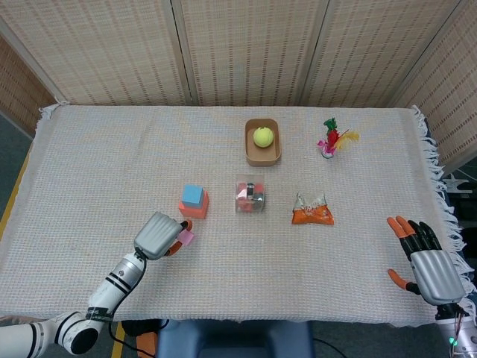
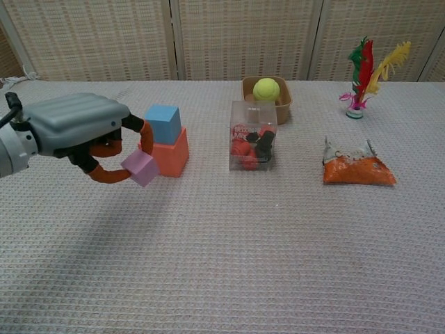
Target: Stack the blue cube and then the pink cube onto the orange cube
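Head view. The left robot hand (image 1: 159, 236) is raised above the near-left part of the cloth-covered desk (image 1: 89, 171), pinching the pink cube (image 1: 186, 238) between its orange-tipped fingers. The blue cube (image 1: 192, 195) sits on the orange cube (image 1: 194, 207), just beyond and right of the held cube. Right of the stack stands a clear box (image 1: 250, 194) of red and dark pieces, then an orange packet (image 1: 312, 214). Farther back, a brown bowl (image 1: 262, 156) holds a yellow-green ball (image 1: 262, 136); a feathered shuttlecock (image 1: 332, 140) stands to its right. The right robot hand (image 1: 427, 265) is held above the near-right desk edge, fingers spread and holding nothing

Chest view. The left robot hand (image 2: 82, 129) enters from the left, its curved fingers (image 2: 106, 175) clasping the pink cube (image 2: 140, 168), which is tilted and clear of the cloth, just left of the orange cube (image 2: 170, 154); whether they touch cannot be told. The blue cube (image 2: 163, 123) sits upright on the orange one. The clear box (image 2: 252, 136), bowl (image 2: 281, 104), ball (image 2: 265, 89), packet (image 2: 358, 169) and shuttlecock (image 2: 360, 73) lie to the right
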{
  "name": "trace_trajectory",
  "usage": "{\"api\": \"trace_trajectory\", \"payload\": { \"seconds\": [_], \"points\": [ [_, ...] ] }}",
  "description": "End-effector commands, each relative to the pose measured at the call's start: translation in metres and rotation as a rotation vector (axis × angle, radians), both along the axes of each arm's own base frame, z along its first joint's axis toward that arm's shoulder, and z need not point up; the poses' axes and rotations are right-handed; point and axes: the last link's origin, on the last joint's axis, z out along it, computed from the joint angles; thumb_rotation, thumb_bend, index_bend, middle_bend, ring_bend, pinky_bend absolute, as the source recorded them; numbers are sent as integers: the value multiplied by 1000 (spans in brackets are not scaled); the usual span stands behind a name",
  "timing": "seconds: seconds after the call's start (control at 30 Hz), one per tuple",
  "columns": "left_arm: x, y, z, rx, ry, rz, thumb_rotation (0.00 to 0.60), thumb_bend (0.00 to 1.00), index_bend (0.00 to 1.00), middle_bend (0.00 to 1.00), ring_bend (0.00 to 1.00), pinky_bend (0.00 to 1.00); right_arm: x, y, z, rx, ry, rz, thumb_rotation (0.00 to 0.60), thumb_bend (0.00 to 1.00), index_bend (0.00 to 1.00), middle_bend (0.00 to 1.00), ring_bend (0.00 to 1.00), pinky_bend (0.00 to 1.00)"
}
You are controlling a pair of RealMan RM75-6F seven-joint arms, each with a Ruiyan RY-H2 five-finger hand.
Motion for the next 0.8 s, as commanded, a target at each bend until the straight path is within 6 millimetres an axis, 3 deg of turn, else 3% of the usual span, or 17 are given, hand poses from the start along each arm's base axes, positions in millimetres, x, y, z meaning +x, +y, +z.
{"api": "trace_trajectory", "payload": {
  "seconds": [0.03,0.4,0.8],
  "points": [
    [1,3,17,26,30,14,600,342,471,1000,1000,1000,0,0,0,-1,0,-1,600,139,0,0,0,0],
    [30,23,47,21,17,91,600,341,483,1000,1000,1000,-1,-2,-2,-2,6,-8,600,140,0,0,0,0],
    [47,56,54,46,3,147,600,341,513,1000,1000,1000,-3,-5,1,-16,5,-22,600,139,0,0,0,0]
  ]
}}
